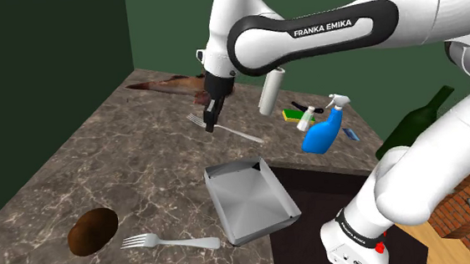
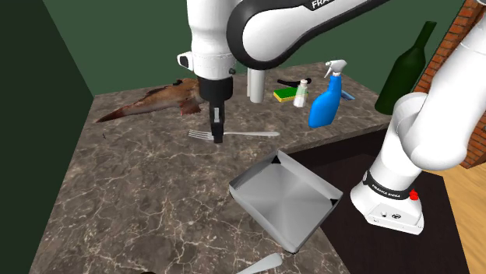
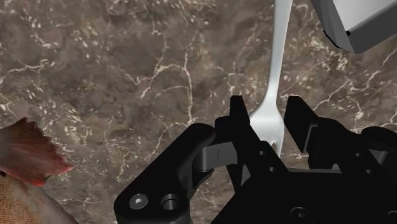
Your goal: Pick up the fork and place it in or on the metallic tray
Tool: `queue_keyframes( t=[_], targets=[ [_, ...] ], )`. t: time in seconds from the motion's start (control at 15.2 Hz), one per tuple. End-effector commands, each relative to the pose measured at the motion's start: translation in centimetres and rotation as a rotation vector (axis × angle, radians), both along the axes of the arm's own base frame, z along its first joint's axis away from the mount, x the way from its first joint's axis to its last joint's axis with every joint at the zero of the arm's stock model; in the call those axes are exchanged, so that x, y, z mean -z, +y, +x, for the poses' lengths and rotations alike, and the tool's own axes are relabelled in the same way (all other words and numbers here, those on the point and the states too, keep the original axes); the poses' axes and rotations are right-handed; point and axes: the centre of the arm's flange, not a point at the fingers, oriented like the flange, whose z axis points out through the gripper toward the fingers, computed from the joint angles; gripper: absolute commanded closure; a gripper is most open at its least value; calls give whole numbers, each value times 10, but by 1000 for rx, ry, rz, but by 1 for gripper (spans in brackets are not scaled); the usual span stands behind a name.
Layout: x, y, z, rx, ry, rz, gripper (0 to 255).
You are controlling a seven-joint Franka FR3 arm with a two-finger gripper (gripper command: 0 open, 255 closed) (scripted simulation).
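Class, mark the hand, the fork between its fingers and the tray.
hand (image 2: pixel 218 138), second exterior view, between its fingertips.
fork (image 2: pixel 253 134), second exterior view, handle.
tray (image 2: pixel 284 201), second exterior view, floor.

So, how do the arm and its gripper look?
The arm has rounded white shells and dark joints. One dark band carries white lettering that reads FRANKA EMIKA. Its white base bears a small red button. The gripper is all black and blocky, with screw heads on its body.
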Motion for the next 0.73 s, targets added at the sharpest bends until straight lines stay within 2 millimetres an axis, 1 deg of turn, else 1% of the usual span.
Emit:
queue_keyframes(
  t=[0.0,0.66],
  targets=[
    [-2,3,-24,0,0,0,255],
    [-6,23,-155,0,0,0,255]
  ],
)
